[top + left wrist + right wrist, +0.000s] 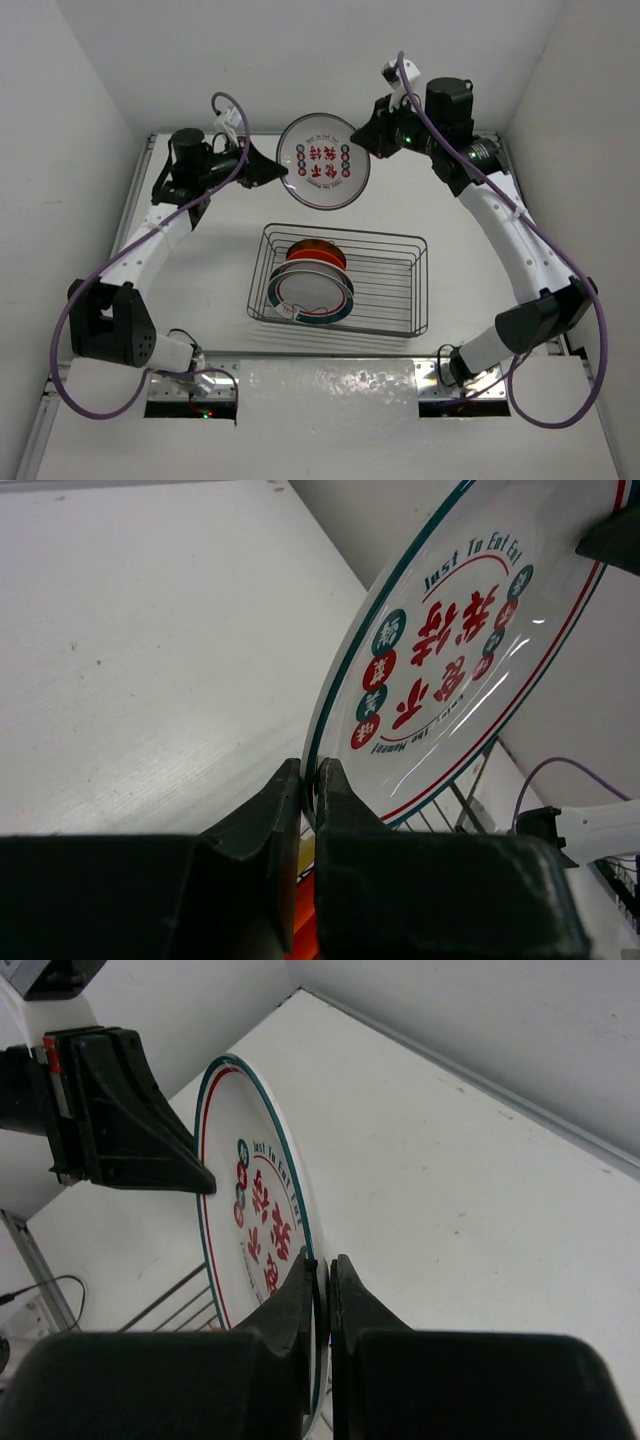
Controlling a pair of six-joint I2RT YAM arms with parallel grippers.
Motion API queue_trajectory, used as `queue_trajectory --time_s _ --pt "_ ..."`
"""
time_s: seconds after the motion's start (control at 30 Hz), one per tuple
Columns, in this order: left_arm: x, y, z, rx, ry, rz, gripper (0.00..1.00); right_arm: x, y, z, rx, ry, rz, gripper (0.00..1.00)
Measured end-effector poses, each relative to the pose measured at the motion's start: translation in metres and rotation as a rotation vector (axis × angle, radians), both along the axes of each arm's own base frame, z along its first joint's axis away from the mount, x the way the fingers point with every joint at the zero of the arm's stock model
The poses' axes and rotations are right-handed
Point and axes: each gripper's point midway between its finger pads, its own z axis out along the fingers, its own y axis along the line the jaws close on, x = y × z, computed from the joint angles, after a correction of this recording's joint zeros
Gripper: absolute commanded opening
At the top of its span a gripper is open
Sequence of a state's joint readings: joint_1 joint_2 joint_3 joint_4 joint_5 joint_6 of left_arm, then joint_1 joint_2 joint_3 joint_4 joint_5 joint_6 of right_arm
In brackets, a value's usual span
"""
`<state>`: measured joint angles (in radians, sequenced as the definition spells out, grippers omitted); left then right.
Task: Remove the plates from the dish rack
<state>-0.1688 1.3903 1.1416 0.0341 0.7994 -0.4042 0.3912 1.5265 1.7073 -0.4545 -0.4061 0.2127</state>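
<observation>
A white plate [323, 160] with a teal ring rim and red-and-black marks hangs tilted in the air behind the dish rack [418, 285]. My left gripper [284, 172] is shut on its left rim and my right gripper [363, 141] is shut on its right rim. The left wrist view shows the plate [450, 650] with its rim between my jaws [310, 778]. The right wrist view shows the plate [255, 1220] clamped the same way [322, 1265]. In the rack stand a white teal-rimmed plate [315, 296] and an orange plate [318, 252] behind it.
The rack sits mid-table, its right half holding no plates. White walls close the table at the back and both sides. Purple cables loop off both arms. Rack wires show below the plate in both wrist views [470, 792] [180, 1300].
</observation>
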Motion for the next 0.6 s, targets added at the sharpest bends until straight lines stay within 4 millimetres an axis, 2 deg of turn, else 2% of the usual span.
queue_trajectory --time_s 0.03,0.07,0.1,0.13,0.17,0.3,0.37,0.43,0.53,0.6 --pt "0.004 0.0 -0.001 -0.006 0.008 0.006 0.0 0.005 0.0 0.0 0.008 -0.003 -0.005 0.0" --pt "0.009 0.001 -0.001 -0.012 0.019 0.017 0.0 0.009 0.0 -0.001 0.016 -0.003 -0.008 0.05" --pt "0.015 0.003 -0.002 -0.017 0.025 0.034 0.0 0.013 0.001 -0.004 0.025 0.001 -0.009 0.5" --pt "0.02 0.005 -0.003 -0.024 0.035 0.054 0.0 0.018 0.002 -0.007 0.036 0.012 -0.012 0.77" --pt "0.026 0.009 -0.005 -0.033 0.047 0.079 0.0 0.021 0.006 -0.01 0.052 0.027 -0.003 0.99" --pt "0.054 0.029 -0.018 -0.065 0.123 0.219 0.0 0.041 0.015 -0.041 0.057 0.093 -0.003 0.99" --pt "0.076 0.049 -0.029 -0.09 0.187 0.318 0.0 0.05 0.011 -0.061 0.039 0.141 -0.042 0.99" --pt "0.107 0.079 -0.043 -0.1 0.236 0.447 0.0 0.054 0.002 -0.08 0.014 0.184 -0.083 0.99" --pt "0.15 0.122 -0.075 -0.077 0.301 0.614 0.0 0.049 -0.008 -0.1 -0.048 0.22 -0.111 0.99" --pt "0.171 0.148 -0.107 -0.061 0.352 0.693 0.0 0.039 -0.009 -0.108 -0.131 0.21 -0.096 0.99"
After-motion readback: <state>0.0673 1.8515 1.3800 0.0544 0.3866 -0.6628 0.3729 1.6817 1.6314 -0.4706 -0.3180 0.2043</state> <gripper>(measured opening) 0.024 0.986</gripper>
